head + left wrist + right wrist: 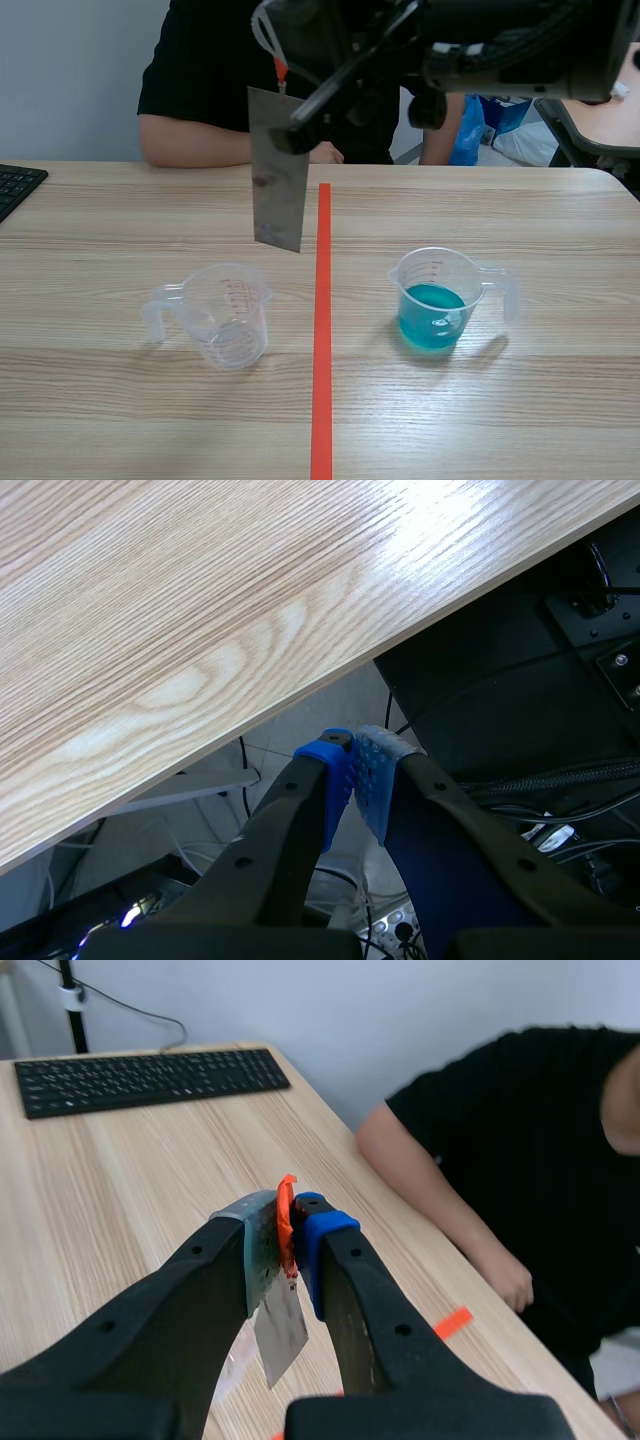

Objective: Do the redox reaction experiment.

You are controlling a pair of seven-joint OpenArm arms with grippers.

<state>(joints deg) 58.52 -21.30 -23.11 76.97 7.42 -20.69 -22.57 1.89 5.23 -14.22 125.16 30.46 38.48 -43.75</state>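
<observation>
A grey metal sheet point(278, 180) hangs upright above the table, just left of the red tape line and over the far side of the empty clear beaker point(228, 315). My right gripper point(285, 80) is shut on the orange piece that the sheet hangs from. The right wrist view shows the orange piece pressed between the pads of my right gripper point(290, 1230). A second beaker point(435, 300), holding blue liquid, stands right of the tape line. My left gripper point(352, 770) is shut on nothing, off the table's edge point(300, 680).
A person in black point(220, 80) sits across the table with one forearm resting on its far edge. A black keyboard point(15, 185) lies at the far left. Cables and equipment lie on the floor under my left gripper.
</observation>
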